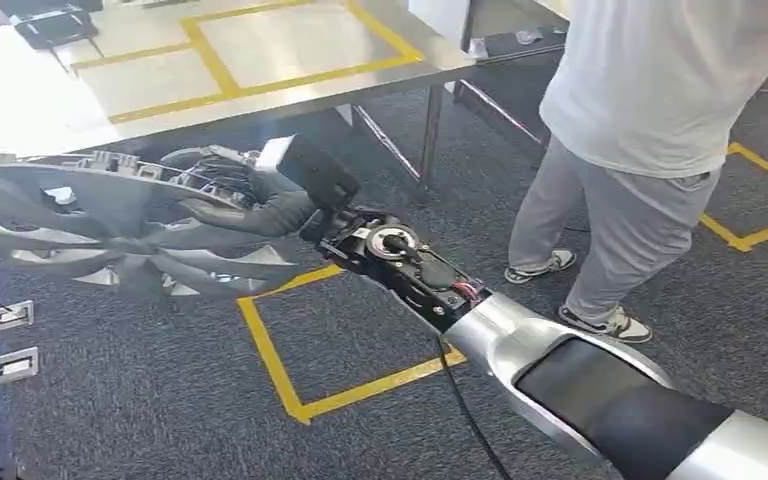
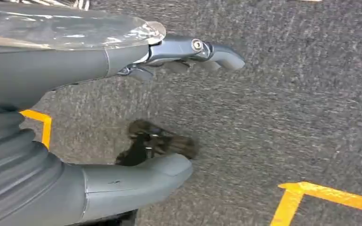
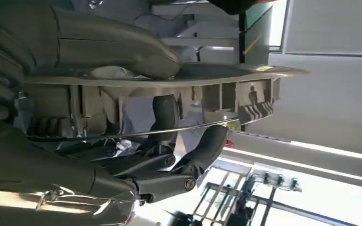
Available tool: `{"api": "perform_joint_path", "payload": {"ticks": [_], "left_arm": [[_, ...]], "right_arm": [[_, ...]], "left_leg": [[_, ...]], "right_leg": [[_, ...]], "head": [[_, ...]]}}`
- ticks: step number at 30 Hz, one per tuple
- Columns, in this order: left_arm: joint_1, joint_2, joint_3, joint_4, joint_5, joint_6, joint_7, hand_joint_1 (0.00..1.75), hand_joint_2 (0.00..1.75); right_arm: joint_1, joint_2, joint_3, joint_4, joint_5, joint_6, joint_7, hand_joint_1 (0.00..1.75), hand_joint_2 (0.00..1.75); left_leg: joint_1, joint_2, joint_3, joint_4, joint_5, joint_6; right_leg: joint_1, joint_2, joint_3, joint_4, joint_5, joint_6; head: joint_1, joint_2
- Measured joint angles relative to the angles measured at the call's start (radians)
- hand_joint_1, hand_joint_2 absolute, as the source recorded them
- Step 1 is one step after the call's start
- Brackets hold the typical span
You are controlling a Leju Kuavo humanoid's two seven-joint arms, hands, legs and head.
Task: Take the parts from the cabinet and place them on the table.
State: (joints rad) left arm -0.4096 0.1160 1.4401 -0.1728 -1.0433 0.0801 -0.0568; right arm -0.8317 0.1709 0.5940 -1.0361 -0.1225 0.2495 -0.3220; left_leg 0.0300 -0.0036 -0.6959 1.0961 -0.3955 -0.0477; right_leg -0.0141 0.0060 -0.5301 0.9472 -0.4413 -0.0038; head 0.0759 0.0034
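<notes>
The fingers [image 3: 207, 146] of the right hand [image 1: 260, 205] are closed on the rim of a silver wheel cover [image 1: 110, 225]: in the right wrist view the thick grey thumb [image 3: 122, 47] lies on one face of the rim and the darker fingers curl around the other side, so the part is pinched between them. In the head view the wheel cover hangs in the air at the left, over the dark grey carpet floor [image 1: 140, 400] (it is tilted, with its spokes fanning toward the camera), in front of the near edge of the steel tabletop [image 1: 50, 110] and not resting on it. The tabletop carries yellow tape rectangles [image 1: 260, 60]. The left hand [image 2: 99, 117] holds nothing; its fingers [image 2: 217, 54] are stretched out and apart from the thumb, above the carpet and a corner of yellow floor tape [image 2: 311, 193]. A person [image 1: 650, 130] in a white shirt and grey trousers stands at the right, beside the table leg [image 1: 430, 135].
</notes>
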Motion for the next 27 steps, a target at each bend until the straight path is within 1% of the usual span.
{"api": "perform_joint_path", "payload": {"ticks": [1, 2, 3, 4, 5, 6, 7, 8, 9, 10, 11, 12, 13, 14, 15, 16, 17, 18, 19, 20, 22, 23, 24, 25, 26, 27], "left_arm": [[0.0, 0.0, 0.0, 0.0, 0.0, 0.0, 0.0, 0.0, 1.75], [-0.001, -0.001, 0.0, 0.0, 0.0, 0.0, 0.0, 0.0, 1.75], [-0.004, 0.0, 0.0, 0.0, -0.001, 0.0, 0.0, 0.0, 1.75], [-0.005, -0.003, 0.0, 0.0, -0.001, 0.0, 0.0, 0.0, 1.75], [-0.004, -0.003, 0.0, 0.0, -0.001, 0.0, 0.0, 0.0, 1.75], [-0.002, -0.004, 0.0, 0.0, -0.001, 0.0, 0.0, 0.0, 1.75], [-0.002, -0.004, 0.0, 0.0, -0.001, 0.0, 0.0, 0.0, 1.75], [-0.002, -0.004, 0.0, 0.0, -0.001, 0.0, 0.0, 0.0, 1.75], [-0.002, -0.004, 0.0, 0.0, -0.001, 0.0, 0.0, 0.0, 1.75], [-0.001, -0.003, 0.0, 0.0, -0.001, 0.0, 0.0, 0.0, 1.75], [0.0, -0.003, 0.0, 0.0, -0.002, 0.001, 0.0, 0.0, 1.75], [0.001, -0.003, 0.0, 0.0, -0.004, 0.001, 0.0, 0.0, 1.75], [0.003, -0.004, 0.0, 0.0, -0.004, 0.002, 0.0, 0.0, 1.75], [0.004, -0.005, 0.0, 0.0, -0.004, 0.002, 0.0, 0.0, 1.75], [0.004, -0.005, 0.0, 0.0, -0.004, 0.002, 0.0, 0.0, 1.75], [0.004, -0.006, 0.0, 0.0, -0.004, 0.002, 0.0, 0.0, 1.75], [0.004, -0.006, 0.0, 0.0, -0.004, 0.002, 0.0, 0.0, 1.75], [0.004, -0.007, 0.0, 0.0, -0.005, 0.002, 0.0, 0.0, 1.75], [0.002, -0.015, 0.0, 0.001, -0.007, 0.002, 0.0, 0.0, 1.75], [0.002, -0.013, 0.0, 0.0, -0.007, 0.003, 0.0, 0.0, 1.75], [0.001, -0.013, 0.0, 0.0, -0.01, 0.007, 0.002, 0.0, 1.75], [0.001, -0.009, 0.0, 0.0, -0.011, 0.008, 0.003, 0.0, 1.75], [0.001, -0.013, 0.0, 0.0, -0.013, 0.008, 0.003, 0.0, 1.75], [-0.002, -0.014, 0.0, 0.0, -0.014, 0.009, 0.003, 0.0, 1.75], [-0.004, -0.012, 0.0, 0.0, -0.014, 0.009, 0.003, 0.0, 1.75], [-0.004, -0.011, 0.0, 0.0, -0.014, 0.01, 0.003, 0.0, 1.75]], "right_arm": [[-0.002, 0.0, 0.0, 0.0, 0.0, 0.0, 0.0, 1.75, 1.75], [-0.004, 0.0, 0.0, 0.0, 0.0, 0.0, -0.001, 1.75, 1.75], [-0.011, 0.0, 0.0, -0.001, 0.0, 0.0, -0.002, 1.75, 1.75], [-0.013, 0.0, 0.0, -0.001, 0.0, 0.0, -0.003, 1.75, 1.75], [-0.013, 0.0, 0.0, -0.001, 0.0, -0.001, -0.003, 1.75, 1.75], [-0.013, 0.0, 0.0, -0.001, 0.0, -0.002, -0.002, 1.75, 1.75], [-0.012, 0.0, 0.0, -0.002, 0.0, -0.002, -0.001, 1.75, 1.75], [-0.011, 0.0, 0.0, -0.005, 0.0, -0.003, 0.003, 1.75, 1.75], [-0.012, 0.0, -0.001, -0.008, 0.0, -0.003, 0.006, 1.75, 1.75], [-0.011, 0.0, -0.001, -0.009, 0.0, -0.004, 0.007, 1.75, 1.75], [-0.009, 0.0, -0.001, -0.009, 0.0, -0.004, 0.009, 1.75, 1.75], [-0.006, 0.0, -0.001, -0.009, 0.0, -0.005, 0.01, 1.75, 1.75], [-0.001, 0.0, -0.001, -0.009, 0.0, -0.005, 0.013, 1.75, 1.75], [0.001, 0.0, -0.001, -0.009, 0.0, -0.005, 0.015, 1.75, 1.75], [0.001, 0.0, 0.0, -0.009, 0.0, -0.005, 0.016, 1.75, 1.75], [0.001, 0.0, 0.0, -0.009, 0.0, -0.005, 0.016, 1.75, 1.75], [-0.001, 0.0, -0.001, -0.011, 0.0, -0.005, 0.017, 1.75, 1.75], [-0.001, 0.0, -0.001, -0.015, 0.0, -0.005, 0.017, 1.75, 1.75], [-0.003, 0.0, -0.001, -0.016, 0.0, -0.006, 0.016, 1.75, 1.75], [-0.006, 0.0, -0.002, -0.021, 0.0, -0.012, 0.018, 1.75, 1.75], [-0.006, -0.001, -0.005, -0.027, 0.0, -0.03, 0.025, 1.75, 1.75], [-0.006, -0.001, -0.009, -0.037, 0.0, -0.035, 0.031, 1.75, 1.75], [-0.005, -0.001, -0.01, -0.04, 0.0, -0.038, 0.036, 1.75, 1.75], [-0.008, -0.002, -0.011, -0.04, 0.0, -0.04, 0.04, 1.75, 1.75], [-0.008, -0.003, -0.014, -0.043, -0.002, -0.041, 0.04, 1.75, 1.75], [-0.006, -0.003, -0.018, -0.046, -0.003, -0.041, 0.039, 1.75, 1.75]], "left_leg": [[0.002, 0.004, 0.037, -0.097, 0.056, -0.002], [-0.002, 0.007, 0.048, -0.105, 0.037, -0.005], [-0.01, 0.001, 0.055, -0.13, 0.027, 0.008], [-0.01, 0.0, 0.051, -0.119, 0.021, 0.02], [-0.009, -0.001, 0.052, -0.119, 0.017, 0.026], [-0.01, -0.003, 0.054, -0.118, 0.012, 0.035], [-0.008, -0.004, 0.06, -0.12, 0.009, 0.042], [-0.009, -0.004, 0.069, -0.121, 0.003, 0.051], [-0.012, -0.005, 0.075, -0.121, -0.002, 0.057], [-0.014, -0.005, 0.081, -0.12, -0.006, 0.062], [-0.018, -0.005, 0.086, -0.12, -0.01, 0.066], [-0.022, -0.005, 0.091, -0.12, -0.015, 0.068], [-0.027, -0.007, 0.1, -0.12, -0.022, 0.07], [-0.033, -0.01, 0.111, -0.12, -0.029, 0.072], [-0.034, -0.011, 0.117, -0.12, -0.033, 0.073], [-0.035, -0.011, 0.118, -0.12, -0.034, 0.073], [-0.041, -0.013, 0.136, -0.121, -0.044, 0.073], [-0.04, -0.014, 0.143, -0.124, -0.052, 0.074], [-0.048, -0.013, 0.141, -0.125, -0.053, 0.07], [-0.036, -0.015, 0.139, -0.125, -0.052, 0.066], [-0.034, -0.012, 0.14, -0.132, -0.052, 0.057], [-0.044, -0.012, 0.144, -0.135, -0.056, 0.052], [-0.038, -0.007, 0.141, -0.125, -0.063, 0.048], [-0.035, -0.004, 0.119, -0.079, -0.082, 0.037], [-0.03, -0.004, 0.072, 0.003, -0.115, 0.029], [-0.025, -0.004, 0.023, 0.084, -0.143, 0.022]], "right_leg": [[-0.003, 0.0, 0.009, 0.004, -0.012, 0.009], [0.001, 0.0, 0.008, 0.003, -0.018, 0.016], [0.003, 0.002, 0.003, 0.012, -0.023, 0.023], [0.004, 0.002, 0.003, 0.007, -0.022, 0.026], [0.005, 0.001, 0.005, 0.007, -0.027, 0.029], [0.003, 0.0, 0.01, 0.007, -0.033, 0.036], [0.0, -0.001, 0.008, 0.009, -0.043, 0.042], [0.0, -0.002, -0.005, 0.047, -0.062, 0.044], [0.0, -0.003, -0.039, 0.123, -0.095, 0.045], [0.002, -0.002, -0.093, 0.225, -0.129, 0.045], [0.004, -0.002, -0.143, 0.311, -0.152, 0.044], [0.005, -0.002, -0.179, 0.362, -0.158, 0.041], [0.008, -0.002, -0.201, 0.373, -0.137, 0.035], [0.013, -0.002, -0.195, 0.33, -0.091, 0.026], [0.017, -0.001, -0.185, 0.29, -0.058, 0.019], [0.018, -0.001, -0.183, 0.285, -0.054, 0.018], [0.027, 0.001, -0.137, 0.149, 0.04, -0.004], [0.037, 0.004, -0.111, 0.07, 0.074, -0.024], [0.037, 0.002, -0.088, 0.064, 0.067, -0.032], [0.041, 0.002, -0.083, 0.046, 0.065, -0.033], [0.044, 0.002, -0.08, 0.034, 0.059, -0.038], [0.033, 0.001, -0.054, -0.003, 0.054, -0.041], [0.028, -0.001, -0.043, -0.013, 0.057, -0.035], [0.025, -0.001, -0.035, -0.027, 0.058, -0.034], [0.023, -0.001, -0.033, -0.029, 0.058, -0.033], [0.02, 0.0, -0.031, -0.028, 0.054, -0.03]], "head": [[-0.001, 0.0], [-0.005, 0.0], [-0.015, 0.0], [-0.011, 0.0], [-0.003, 0.0], [-0.002, 0.0], [-0.002, 0.0], [0.004, 0.0], [0.006, 0.0], [0.009, 0.0], [0.012, 0.0], [0.013, 0.0], [0.013, 0.0], [0.014, 0.0], [0.016, 0.0], [0.016, 0.0], [0.018, 0.0], [0.017, 0.0], [-0.003, 0.0], [0.001, 0.0], [0.012, 0.0], [0.014, 0.0], [0.013, 0.0], [0.008, 0.0], [0.008, 0.0], [0.006, 0.0]]}}
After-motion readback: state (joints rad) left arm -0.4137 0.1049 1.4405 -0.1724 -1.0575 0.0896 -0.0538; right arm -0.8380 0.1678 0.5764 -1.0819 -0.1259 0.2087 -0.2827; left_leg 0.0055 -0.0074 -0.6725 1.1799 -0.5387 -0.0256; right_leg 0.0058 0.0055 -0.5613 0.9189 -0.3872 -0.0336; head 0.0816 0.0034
